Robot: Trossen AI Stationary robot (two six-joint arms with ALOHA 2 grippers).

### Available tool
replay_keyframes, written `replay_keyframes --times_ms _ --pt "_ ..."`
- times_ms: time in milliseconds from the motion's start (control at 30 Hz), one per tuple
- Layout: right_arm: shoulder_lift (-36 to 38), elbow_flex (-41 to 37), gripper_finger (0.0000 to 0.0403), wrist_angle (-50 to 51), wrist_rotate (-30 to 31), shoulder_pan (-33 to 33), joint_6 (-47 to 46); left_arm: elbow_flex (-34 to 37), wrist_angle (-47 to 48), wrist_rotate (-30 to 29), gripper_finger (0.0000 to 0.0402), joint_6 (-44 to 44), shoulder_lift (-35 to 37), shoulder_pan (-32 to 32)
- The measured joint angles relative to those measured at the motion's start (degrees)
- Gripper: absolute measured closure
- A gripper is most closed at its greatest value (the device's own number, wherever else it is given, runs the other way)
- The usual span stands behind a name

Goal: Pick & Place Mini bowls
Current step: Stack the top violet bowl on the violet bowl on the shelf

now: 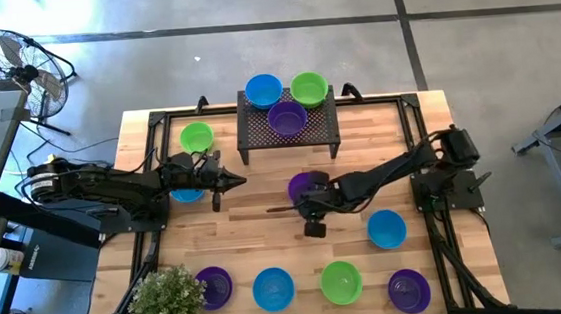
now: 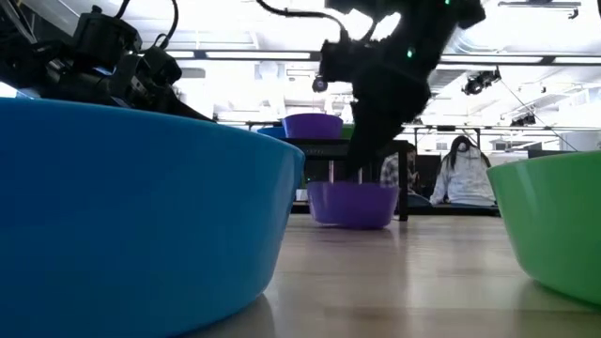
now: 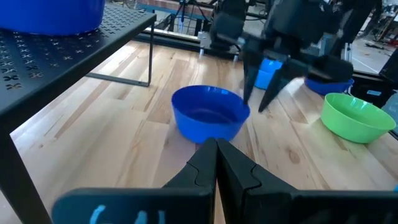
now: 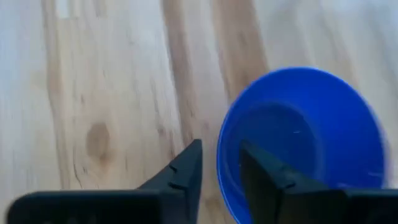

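- A black perforated rack (image 1: 289,126) stands at the far middle of the wooden worktop (image 1: 267,238).
- A potted plant (image 1: 167,298) sits at the worktop's near left corner.
- A floor fan (image 1: 13,70) stands beyond its far left corner.

The bench (image 1: 268,248) carries eleven mini bowls. Four are purple: on the rack (image 1: 286,117), mid-bench (image 1: 301,185), near the front-left corner (image 1: 213,285) and near the front-right corner (image 1: 408,289). Four are blue (image 1: 262,89) (image 1: 187,193) (image 1: 273,288) (image 1: 387,229). Three are green (image 1: 309,87) (image 1: 197,136) (image 1: 341,282). There is one black rack (image 1: 259,134), one potted plant (image 1: 164,302), and two arms (image 1: 112,185) (image 1: 392,173).
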State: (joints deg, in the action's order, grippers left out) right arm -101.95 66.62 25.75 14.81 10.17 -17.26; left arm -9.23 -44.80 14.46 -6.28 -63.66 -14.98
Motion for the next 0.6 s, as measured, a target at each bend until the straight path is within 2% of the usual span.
replay_keyframes --times_ms 133,267,367,467,600 --pt "4.7 -1.3 0.0271 3.5 4.3 0.0 -10.5 0.0 0.3 0.0 0.0401 0.0 0.0 0.0" --pt "9.3 -5.9 0.0262 8.4 10.0 -0.6 -28.7 0.0 0.4 0.0 0.0401 0.0 0.0 0.0" --pt "11.7 -10.9 0.0261 7.9 10.1 -2.2 -40.8 0.0 0.4 0.0 0.0401 0.0 0.0 0.0" --pt "11.9 -15.2 0.0260 3.5 8.3 -3.8 -45.7 0.0 0.4 0.0 0.0401 0.0 0.0 0.0" --pt "11.9 -19.4 0.0260 -9.2 6.0 -5.8 -45.8 0.0 0.4 0.0 0.0401 0.0 0.0 0.0"
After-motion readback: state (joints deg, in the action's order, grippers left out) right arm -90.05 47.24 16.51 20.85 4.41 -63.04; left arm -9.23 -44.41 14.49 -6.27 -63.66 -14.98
